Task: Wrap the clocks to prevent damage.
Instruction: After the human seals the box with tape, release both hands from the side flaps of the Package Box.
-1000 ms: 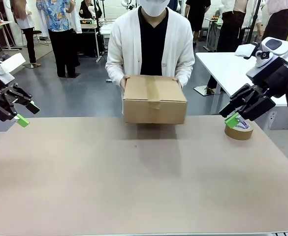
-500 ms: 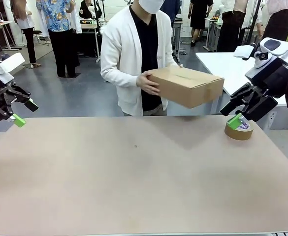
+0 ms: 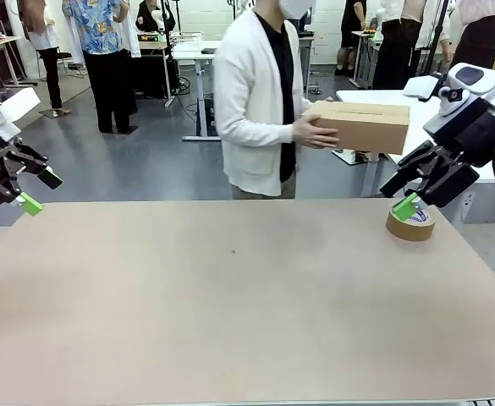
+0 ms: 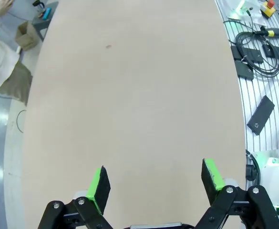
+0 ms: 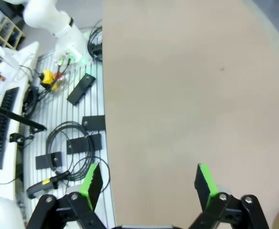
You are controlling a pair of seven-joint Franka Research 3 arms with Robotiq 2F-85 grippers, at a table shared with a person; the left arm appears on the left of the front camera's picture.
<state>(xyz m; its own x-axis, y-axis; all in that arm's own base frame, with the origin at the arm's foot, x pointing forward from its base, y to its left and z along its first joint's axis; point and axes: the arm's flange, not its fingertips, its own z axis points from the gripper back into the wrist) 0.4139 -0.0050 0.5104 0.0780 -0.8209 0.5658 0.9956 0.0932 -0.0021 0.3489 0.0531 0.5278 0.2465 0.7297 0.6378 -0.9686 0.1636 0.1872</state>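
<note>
Table (image 3: 230, 304) top bare across its middle and near side; broad open passage from either flank. Only obstacle on the surface: roll of tape (image 3: 410, 223) at far right corner, lying flat, well below and to one side of the right end effector (image 3: 409, 205), whose fingers are spread. Left end effector (image 3: 34, 193) fingers also spread, held well above the left part of the table, nothing beneath or between them. Person (image 3: 260, 101) stands beyond the far edge, turned sideways, holding a cardboard box (image 3: 364, 126) up and to the right, well above the table and off it. Far edge centre-left unblocked.
</note>
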